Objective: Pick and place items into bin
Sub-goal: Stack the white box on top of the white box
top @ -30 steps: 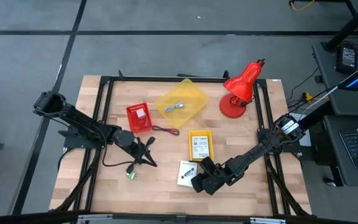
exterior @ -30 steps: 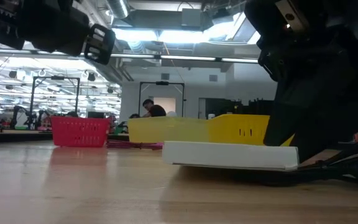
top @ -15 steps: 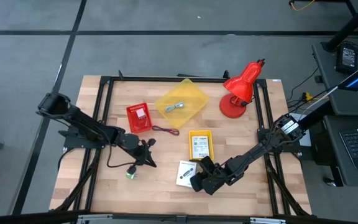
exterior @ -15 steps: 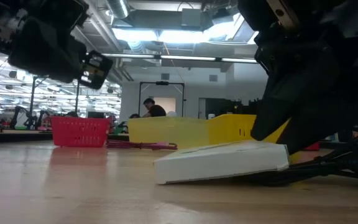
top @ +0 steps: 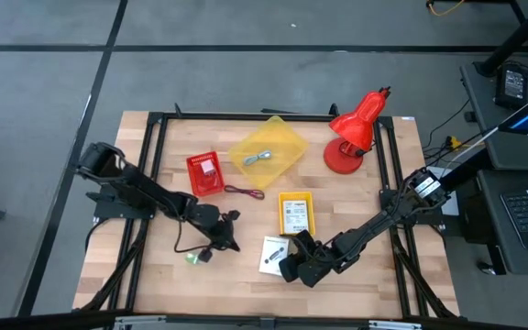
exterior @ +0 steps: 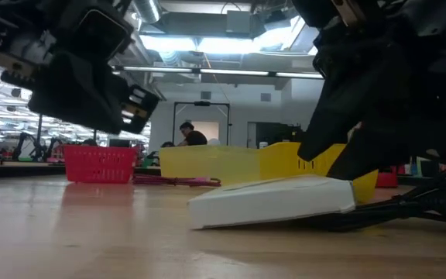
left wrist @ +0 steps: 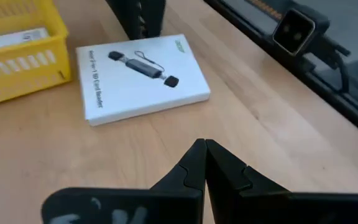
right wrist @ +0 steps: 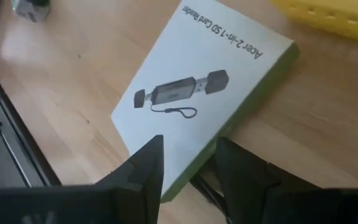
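A white card-reader box [top: 271, 255] lies near the table's front, one end raised. My right gripper [top: 287, 265] is shut on it, with both fingers [right wrist: 148, 165] at the box's green-edged side. My left gripper [top: 233, 240] hangs shut over bare wood just left of the box [left wrist: 142, 74], holding nothing. A tiny green object [top: 193, 258] lies beside the left arm. A dark red cord [top: 244, 192] lies by the red basket. My right gripper holds the box at its green-edged long side [right wrist: 194, 168], near a corner. One finger lies on the white printed face [right wrist: 166, 152], the other past the green edge. The fingers slant down from the table's right. The held end is raised; the other end [exterior: 200, 217] rests on the table.
A small yellow bin [top: 294, 213] holding a white card stands just behind the box. A red basket [top: 205, 172], a clear yellow tray [top: 266, 151] with a grey piece, and a red desk lamp [top: 356, 133] stand farther back. A black frame rail [top: 159, 147] borders the table.
My left gripper has gone down and toward the table's right, closer to the box, staying shut. My right gripper has tipped the box: the held end has stayed off the table while the opposite end has gone down.
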Controlling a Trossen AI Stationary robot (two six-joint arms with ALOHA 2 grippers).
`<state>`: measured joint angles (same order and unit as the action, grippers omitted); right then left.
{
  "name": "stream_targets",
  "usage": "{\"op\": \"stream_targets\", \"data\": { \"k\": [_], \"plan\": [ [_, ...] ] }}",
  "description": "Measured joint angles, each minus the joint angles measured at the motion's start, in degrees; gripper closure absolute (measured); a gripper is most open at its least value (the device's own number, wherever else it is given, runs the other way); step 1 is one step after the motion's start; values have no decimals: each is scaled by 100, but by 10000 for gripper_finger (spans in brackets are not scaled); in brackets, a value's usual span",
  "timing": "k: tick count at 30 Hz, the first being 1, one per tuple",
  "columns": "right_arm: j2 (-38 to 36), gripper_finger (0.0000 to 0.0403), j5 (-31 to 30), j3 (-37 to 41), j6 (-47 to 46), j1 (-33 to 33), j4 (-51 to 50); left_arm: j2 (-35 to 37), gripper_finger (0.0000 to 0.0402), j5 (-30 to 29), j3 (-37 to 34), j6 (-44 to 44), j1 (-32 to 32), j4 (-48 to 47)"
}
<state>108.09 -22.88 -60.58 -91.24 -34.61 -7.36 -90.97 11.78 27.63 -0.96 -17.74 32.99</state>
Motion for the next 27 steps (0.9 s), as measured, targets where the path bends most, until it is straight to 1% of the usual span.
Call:
{"op": "stream_targets", "data": {
  "k": [4, 14, 17, 27],
  "plan": [
    [0, 269, -4, 0, 0, -2, -4, -183, 398, 117, 119, -67, 0, -12],
    [0, 269, -15, 0, -17, -17, -102, -69, 398, 336, 129, 22, -2, -23],
    [0, 269, -17, 0, -157, -17, -215, -69, 398, 340, 129, 21, -2, -43],
    [-1, 269, 63, 0, -126, -47, -235, -69, 398, 336, 129, 20, -1, -63]
  ]
}}
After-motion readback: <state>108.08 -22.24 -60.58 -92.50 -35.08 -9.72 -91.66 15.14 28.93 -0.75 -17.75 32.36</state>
